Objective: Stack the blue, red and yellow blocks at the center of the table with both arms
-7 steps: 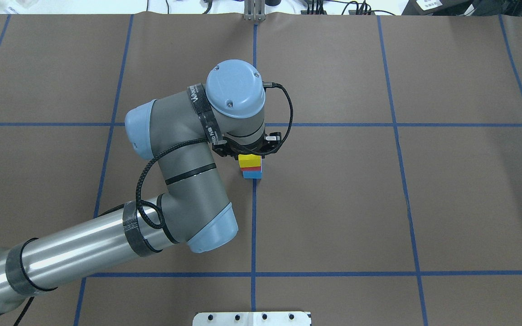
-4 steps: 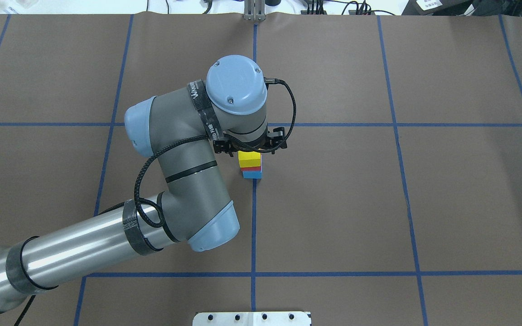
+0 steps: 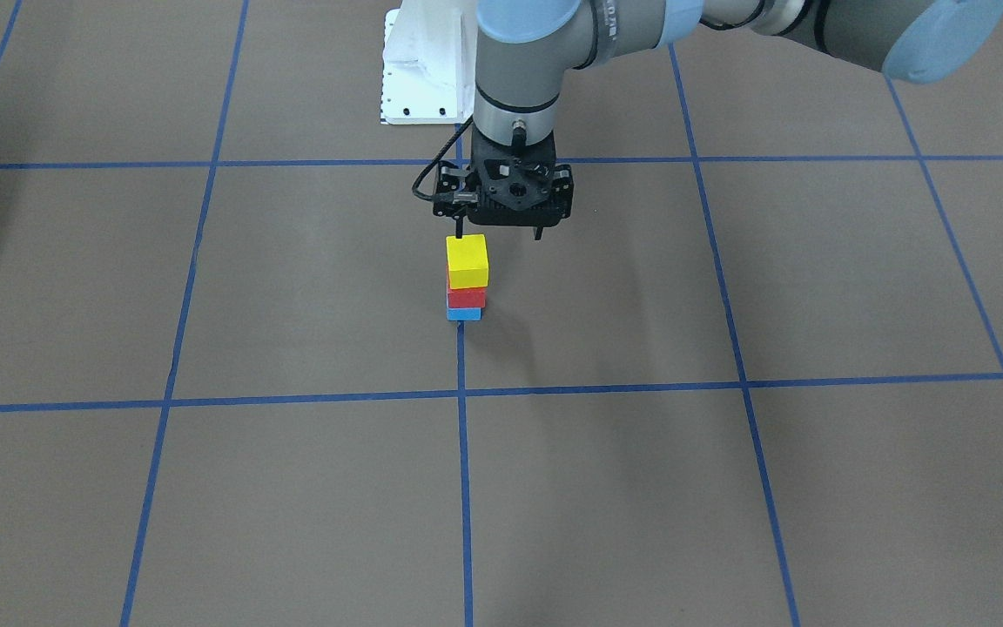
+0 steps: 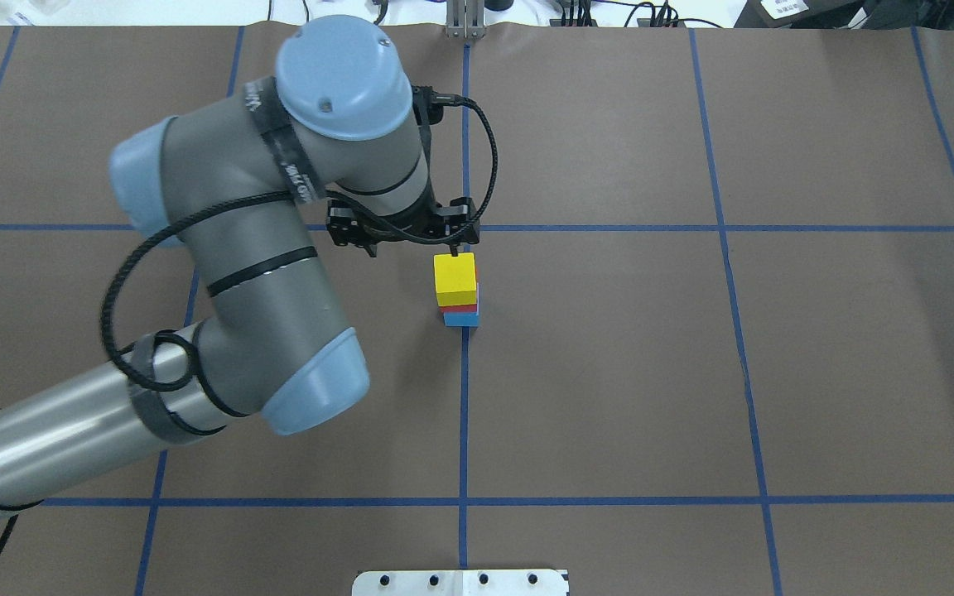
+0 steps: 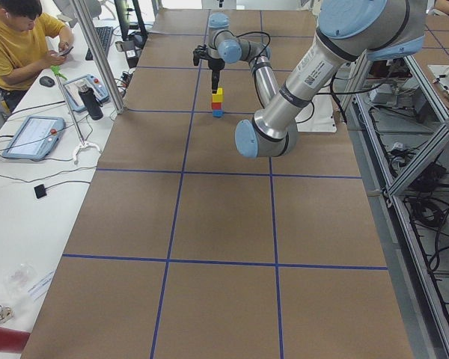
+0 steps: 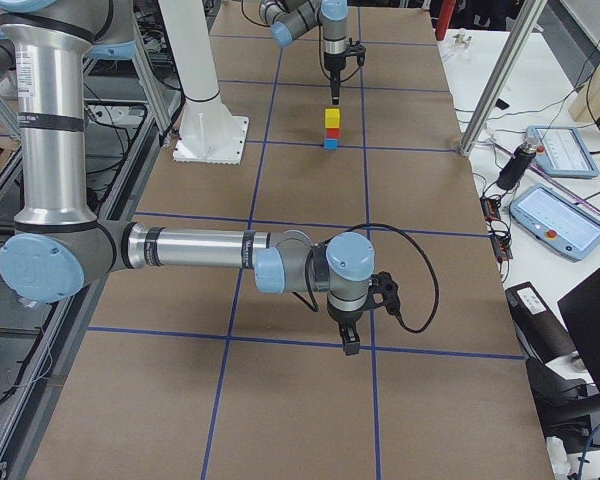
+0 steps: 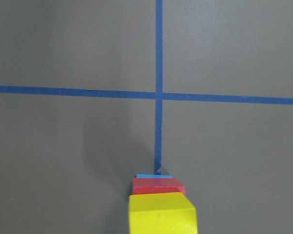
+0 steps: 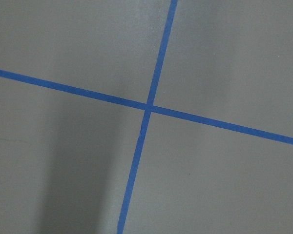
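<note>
Overhead exterior view, read from its left edge: the left arm (image 4: 262, 248) reaches in across the brown table (image 4: 775, 372), its elbow and wrist lying left of the tape crossing (image 4: 465, 228) at the table's middle. The left gripper (image 4: 415, 247) hangs just left of that crossing and points straight down. Its two fingers (image 3: 538, 231) are spread wide with nothing between them.

Just on the robot's side of the crossing, on the tape line (image 4: 463, 397) that runs from it, the three blocks stand as one stack. The blue block (image 4: 461, 319) sits on the table, the red block (image 4: 460, 309) rests on it, and the yellow block (image 4: 455, 279) is on top. Their edges are roughly lined up. The right side view shows the gripper higher than the yellow block, with a gap between them.

Exterior right view shows the right arm (image 6: 200, 248) stretched low over the table, well apart from the crossing, toward the robot's right end. The right gripper (image 6: 350, 340) points down there. Whether its jaws are spread or pressed together cannot be told.
</note>
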{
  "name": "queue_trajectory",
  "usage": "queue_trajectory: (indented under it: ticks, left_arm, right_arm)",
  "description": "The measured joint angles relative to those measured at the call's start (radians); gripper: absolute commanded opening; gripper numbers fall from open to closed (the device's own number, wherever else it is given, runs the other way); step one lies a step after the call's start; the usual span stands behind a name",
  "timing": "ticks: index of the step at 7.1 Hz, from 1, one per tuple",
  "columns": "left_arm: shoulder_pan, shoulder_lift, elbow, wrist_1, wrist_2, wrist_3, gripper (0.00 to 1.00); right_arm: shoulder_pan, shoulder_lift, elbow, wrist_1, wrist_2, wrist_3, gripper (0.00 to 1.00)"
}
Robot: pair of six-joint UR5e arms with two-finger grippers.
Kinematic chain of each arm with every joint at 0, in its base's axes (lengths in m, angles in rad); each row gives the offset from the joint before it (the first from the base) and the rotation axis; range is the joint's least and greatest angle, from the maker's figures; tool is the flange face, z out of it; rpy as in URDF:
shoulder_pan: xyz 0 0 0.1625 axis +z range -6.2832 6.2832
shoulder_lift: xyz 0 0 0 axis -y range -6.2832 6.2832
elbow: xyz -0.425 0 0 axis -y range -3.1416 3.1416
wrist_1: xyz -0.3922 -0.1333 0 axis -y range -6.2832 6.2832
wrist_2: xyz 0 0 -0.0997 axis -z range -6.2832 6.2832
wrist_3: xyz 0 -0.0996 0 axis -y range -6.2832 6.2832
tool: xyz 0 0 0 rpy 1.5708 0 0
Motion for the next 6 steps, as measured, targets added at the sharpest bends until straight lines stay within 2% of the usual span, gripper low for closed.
queue_trajectory:
  ticks: [2,3,4,6]
  left_arm:
    - [-0.096,0.200,-0.235,0.107,-0.037,0.217,1.00]
    - [-0.172,0.304,-0.307,0.137,-0.074,0.352,1.00]
    - [-0.263,0.399,-0.344,0.149,-0.119,0.493,1.00]
    - [-0.480,0.597,-0.355,0.146,-0.200,0.781,1.00]
  right_arm:
    - [0.000,-0.021,-0.002,0.000,0.000,-0.002,1.00]
    - [0.000,-0.030,-0.002,0.000,0.001,-0.002,1.00]
    - [0.000,-0.037,-0.003,0.000,0.003,-0.001,1.00]
    - [0.000,-0.043,-0.002,0.000,0.005,0.000,1.00]
